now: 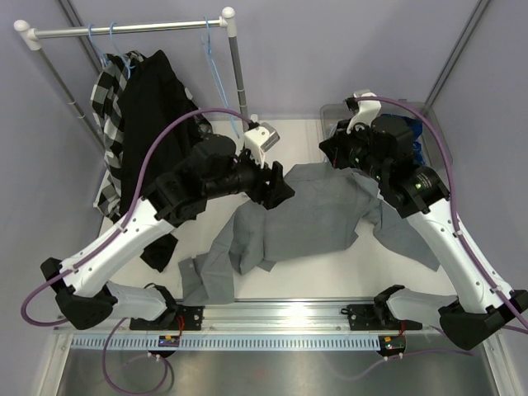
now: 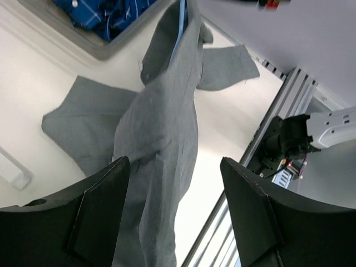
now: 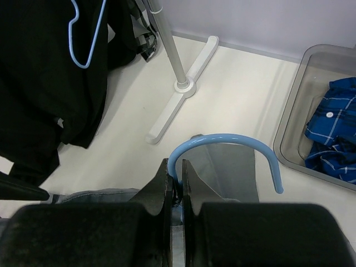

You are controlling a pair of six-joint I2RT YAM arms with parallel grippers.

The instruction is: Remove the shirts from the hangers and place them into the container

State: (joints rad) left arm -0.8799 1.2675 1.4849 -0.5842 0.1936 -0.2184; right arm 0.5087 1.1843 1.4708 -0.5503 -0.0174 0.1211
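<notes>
At frame centre, the right fingers (image 3: 160, 192) clamp the hanger (image 3: 222, 137) by its hook; the left fingers (image 2: 100, 217), apart above the grey shirt (image 2: 167, 122), should, I'd say, grip cloth and draw it off steadily.

Top view, upper right: clear greyish plastic tub (image 1: 421, 111) was mostly hidden behind right arm (image 1: 429, 214). Right wrist view: light-blue wire hanger (image 3: 222, 137) showed hook only, rest under plain grey shirt (image 3: 229, 173). Left wrist view: blue plaid shirt (image 2: 105, 14) was cut by top edge.

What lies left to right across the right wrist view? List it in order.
black shirt → white foot of the rail stand → light-blue hanger hook → clear container holding the blue plaid shirt
</notes>
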